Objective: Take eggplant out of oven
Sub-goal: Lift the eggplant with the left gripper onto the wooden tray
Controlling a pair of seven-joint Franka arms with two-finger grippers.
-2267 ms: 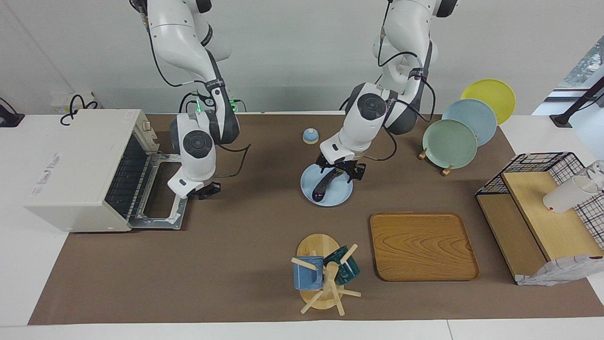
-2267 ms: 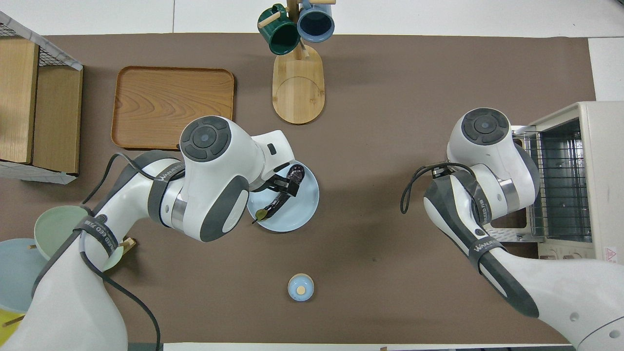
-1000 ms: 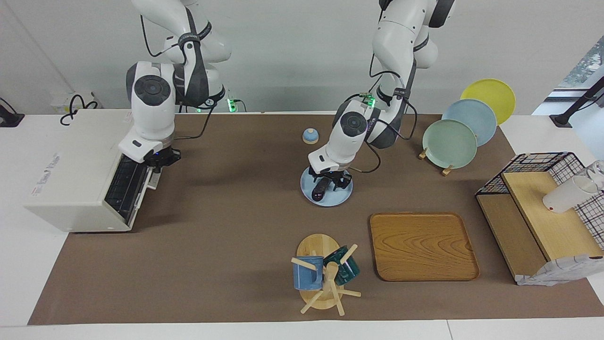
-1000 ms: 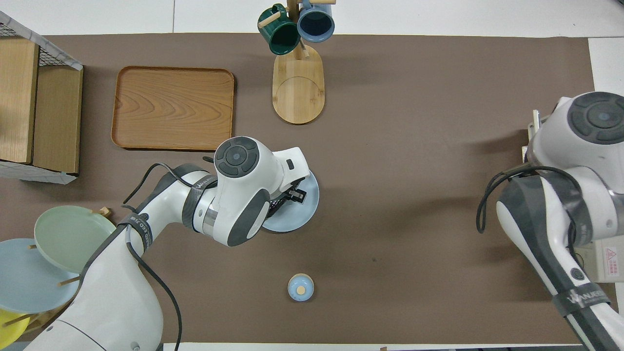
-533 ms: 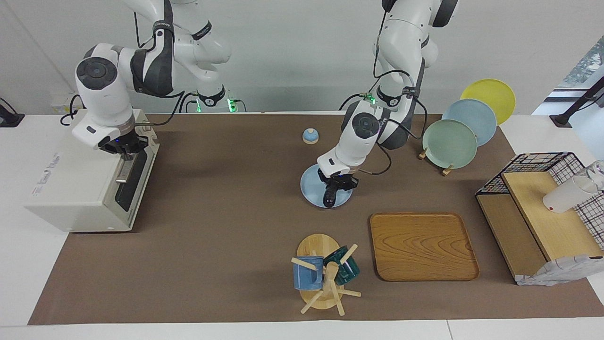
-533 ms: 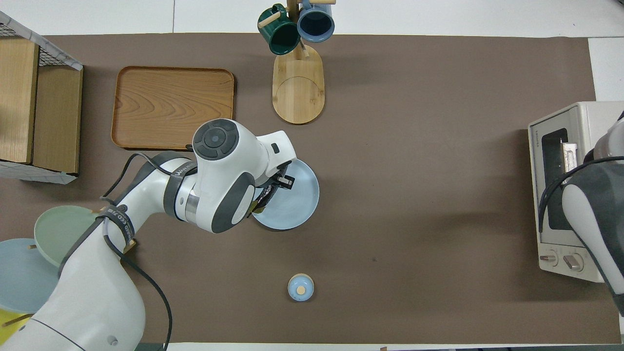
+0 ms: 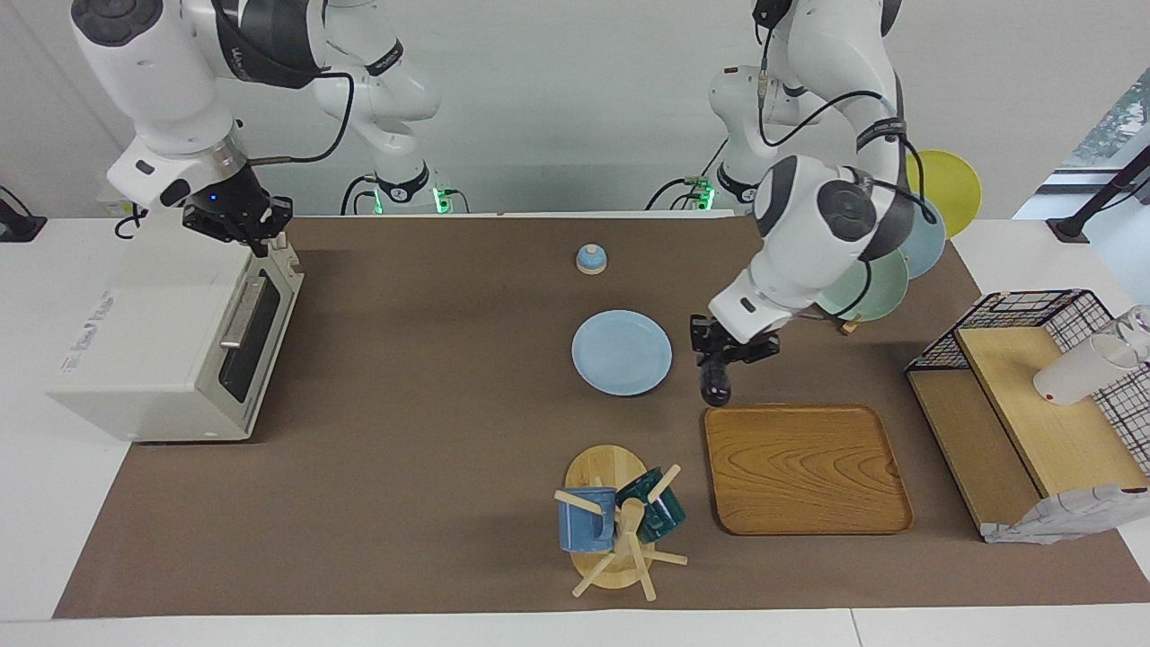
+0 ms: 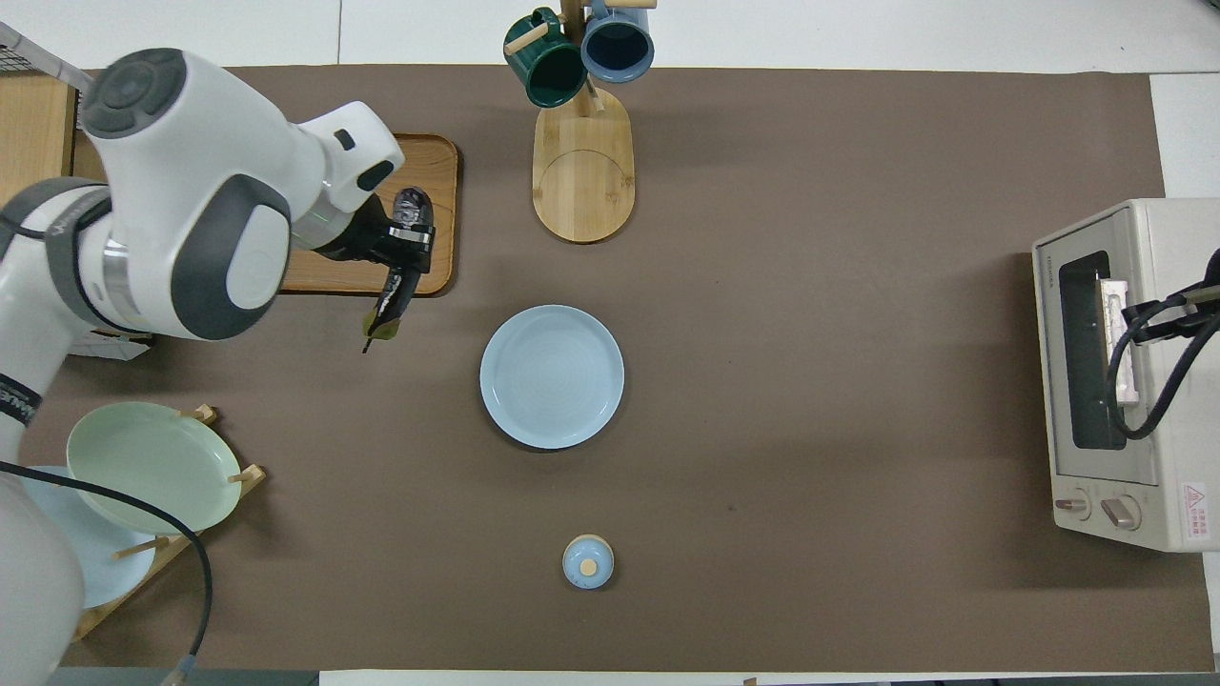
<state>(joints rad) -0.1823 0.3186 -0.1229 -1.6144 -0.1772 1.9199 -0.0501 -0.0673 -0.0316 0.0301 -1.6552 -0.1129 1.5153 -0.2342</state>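
my left gripper (image 7: 724, 352) clamps the eggplant (image 7: 715, 377) in the air over the wooden tray's (image 7: 806, 472) edge, clear of the shut oven (image 7: 171, 332), so i should lower it flat before letting go, while my right gripper (image 7: 235, 222) waits clenched above the oven.

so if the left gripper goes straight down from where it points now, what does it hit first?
Probably the wooden tray. The left gripper points down, holding the eggplant, whose lower tip hangs about over the tray's edge nearest the robots. Depth is unclear; it may meet the brown mat instead.
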